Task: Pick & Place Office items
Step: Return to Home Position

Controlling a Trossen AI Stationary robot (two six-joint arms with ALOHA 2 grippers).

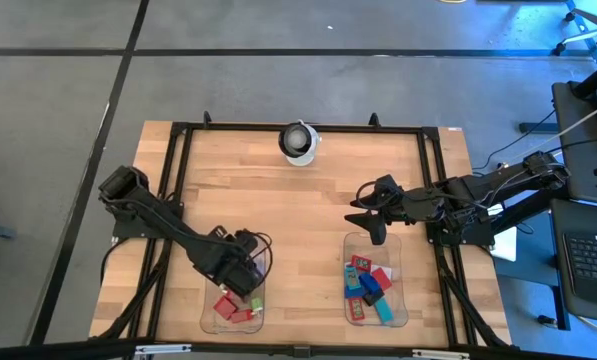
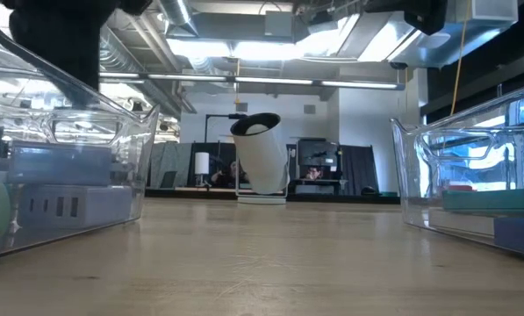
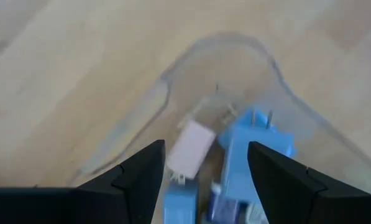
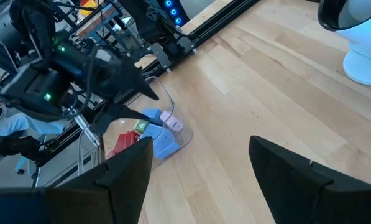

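Evidently empty, the left pincer hangs with fingers spread right above the left clear tray. Since it pinches nothing, I judge it ready to lift away toward its rest pose. Directly beneath its fingertips lie some of the office items: a pale pink adapter touching a blue adapter with its metal prongs showing, and red and green blocks beside them. The right pincer, likewise spread and holding nothing, hovers near the far rim of the right tray. That tray's red, blue, teal and black pieces sit lower down, toward the near edge of the table.
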